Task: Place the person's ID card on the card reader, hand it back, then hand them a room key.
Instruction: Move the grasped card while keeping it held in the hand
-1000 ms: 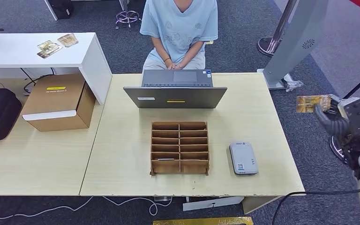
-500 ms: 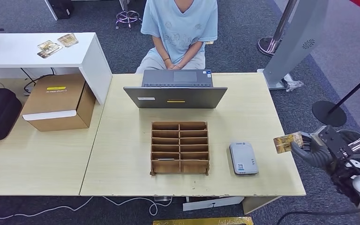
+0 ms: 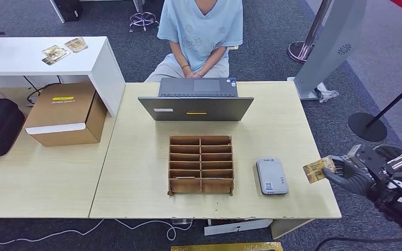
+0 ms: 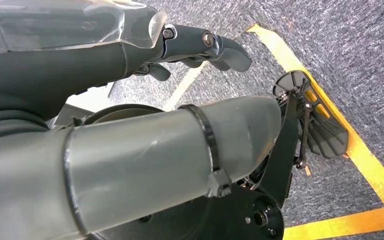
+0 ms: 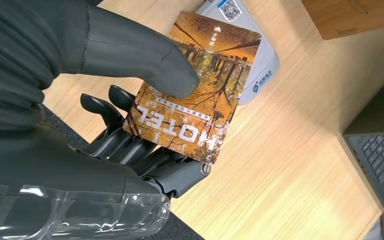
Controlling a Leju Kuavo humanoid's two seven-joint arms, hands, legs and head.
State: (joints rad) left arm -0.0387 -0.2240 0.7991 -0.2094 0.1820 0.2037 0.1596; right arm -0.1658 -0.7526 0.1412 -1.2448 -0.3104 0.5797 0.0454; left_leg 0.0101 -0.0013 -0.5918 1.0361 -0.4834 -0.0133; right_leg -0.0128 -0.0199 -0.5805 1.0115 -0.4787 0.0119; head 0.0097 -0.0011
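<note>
Card (image 3: 318, 169) in right hand (image 3: 352, 174) — beside reader (image 3: 271, 177)

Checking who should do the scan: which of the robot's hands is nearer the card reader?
The right hand. It holds the card just over the table's right edge, beside the card reader. The left hand hangs over carpet with yellow floor tape, no table near it.
</note>
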